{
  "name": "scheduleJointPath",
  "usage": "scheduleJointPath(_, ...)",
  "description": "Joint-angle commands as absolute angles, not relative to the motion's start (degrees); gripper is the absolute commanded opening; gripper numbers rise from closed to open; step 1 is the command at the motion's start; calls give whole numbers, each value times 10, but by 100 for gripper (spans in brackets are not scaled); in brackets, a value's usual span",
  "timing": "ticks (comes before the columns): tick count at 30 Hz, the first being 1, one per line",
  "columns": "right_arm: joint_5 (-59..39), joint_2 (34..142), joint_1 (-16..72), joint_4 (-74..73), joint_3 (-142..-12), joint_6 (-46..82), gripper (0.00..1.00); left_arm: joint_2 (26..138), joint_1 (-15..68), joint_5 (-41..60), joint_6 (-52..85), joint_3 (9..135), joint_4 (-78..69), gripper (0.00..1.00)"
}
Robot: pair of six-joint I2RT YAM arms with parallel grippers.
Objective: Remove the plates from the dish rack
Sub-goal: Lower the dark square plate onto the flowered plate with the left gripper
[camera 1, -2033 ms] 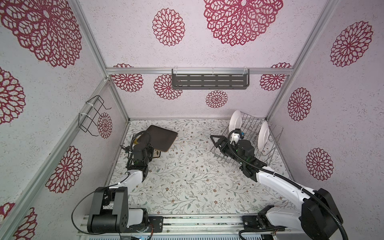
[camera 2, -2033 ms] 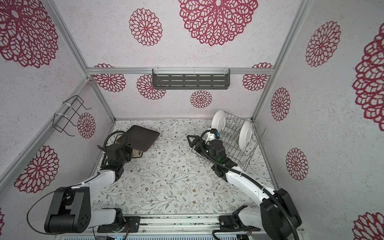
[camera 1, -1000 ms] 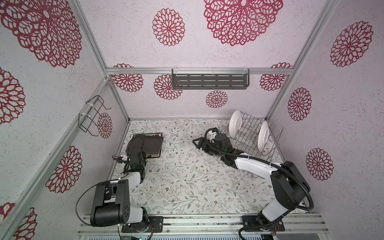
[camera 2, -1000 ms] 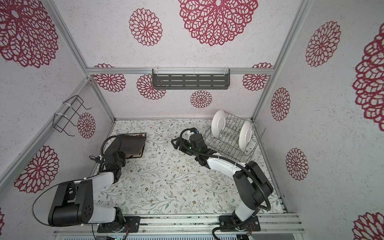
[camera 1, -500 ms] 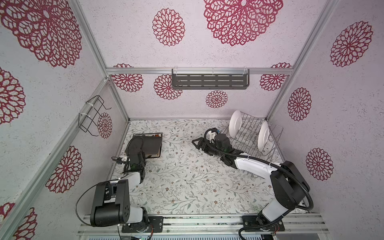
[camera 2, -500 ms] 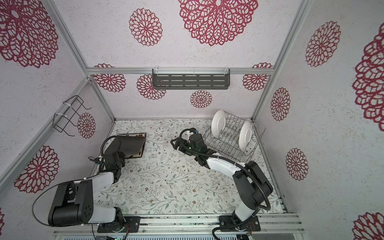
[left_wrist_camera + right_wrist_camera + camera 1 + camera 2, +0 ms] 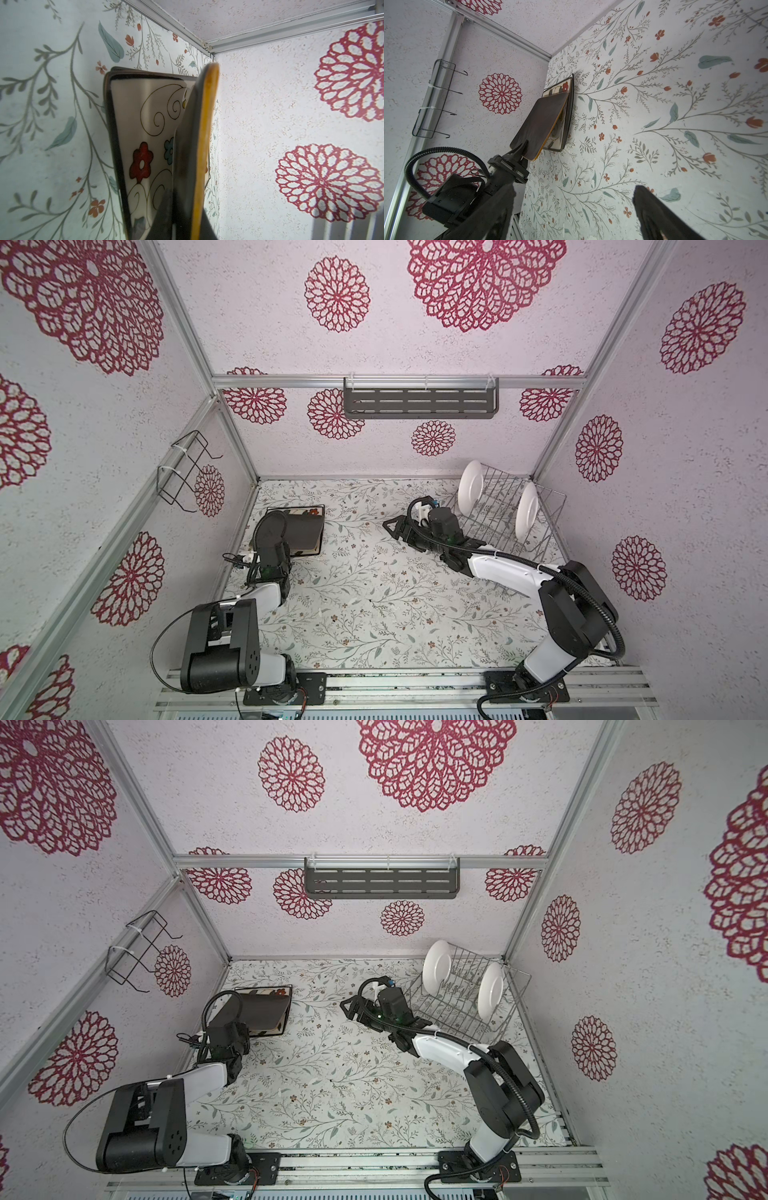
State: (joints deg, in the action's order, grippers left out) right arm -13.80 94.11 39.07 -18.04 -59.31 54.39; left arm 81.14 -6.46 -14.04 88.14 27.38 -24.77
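While the left pincer [image 7: 526,148] stays clamped: dark-backed square plate [image 7: 542,122] in its grip, brought down from mid-air to a slant over the flowered plate [image 7: 141,133] lying on the table [image 7: 374,593], back left corner.
Right pincer [image 7: 392,527]: wide open, empty; swung out from the dish rack [image 7: 498,510] toward mid-table.
Rack: far round plate [image 7: 470,491] and near round plate [image 7: 527,515] upright in the prongs.
Meaning: this plate looks nearly delivered, release pending; 2 left to unload.

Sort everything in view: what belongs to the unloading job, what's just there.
Job: dish rack; two round white plates in it; dark-backed square plate in left gripper; flowered square plate beneath it.
Just there: black wire holder; dark grey slotted shelf.
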Motion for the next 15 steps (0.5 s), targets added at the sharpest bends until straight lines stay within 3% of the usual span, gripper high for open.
scheduleJointPath(1,-148,940,394,-185,-615,527,93,800,-70,-146,886,307,-318,8)
scheduleJointPath(8,-149,942,395,-184,-620,527,93,799,-70,-140,891,309,-313,22)
scheduleJointPath(15,-154,943,394,-182,-622,526,93,795,-69,-126,888,322,-268,30)
